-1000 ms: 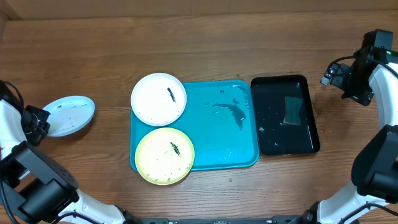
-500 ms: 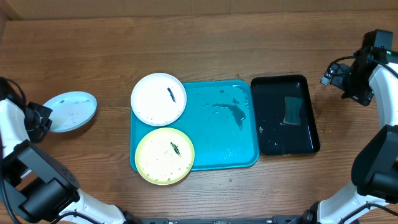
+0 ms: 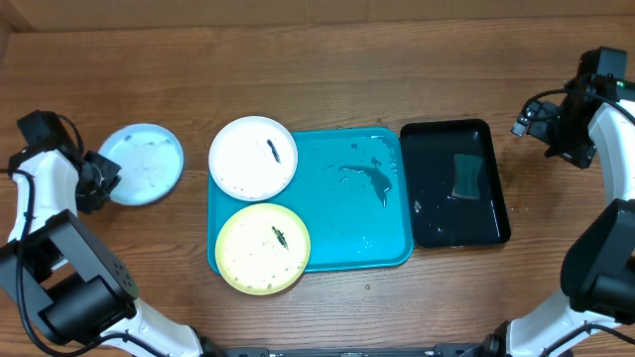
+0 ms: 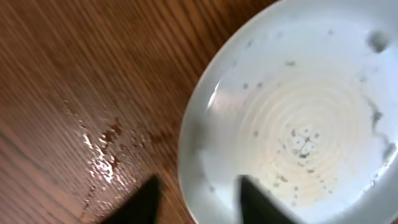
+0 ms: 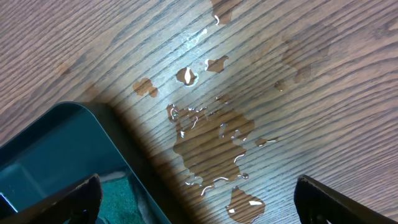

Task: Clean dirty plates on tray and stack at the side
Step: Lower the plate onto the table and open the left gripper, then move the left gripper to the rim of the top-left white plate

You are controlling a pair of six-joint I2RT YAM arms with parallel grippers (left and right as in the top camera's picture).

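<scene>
With my left jaws half-parted, unclamped, astride the rim of the speckled pale blue-green round plastic plate (image 4: 292,124) on the wooden desk (image 3: 327,69) left of the teal rectangular plastic tray (image 3: 347,223), and my right jaws gaping empty, I am risking snagging that rim by retreating low.

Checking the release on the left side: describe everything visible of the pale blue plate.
The pale blue plate is small, round and plastic-looking, with a raised rim and concentric rings at its centre. Dark specks and faint smears dot the inside. It lies flat, face up, on the wooden table, left of the teal tray and apart from it. The left gripper straddles its rim, jaws apart; contact unclear.
</scene>
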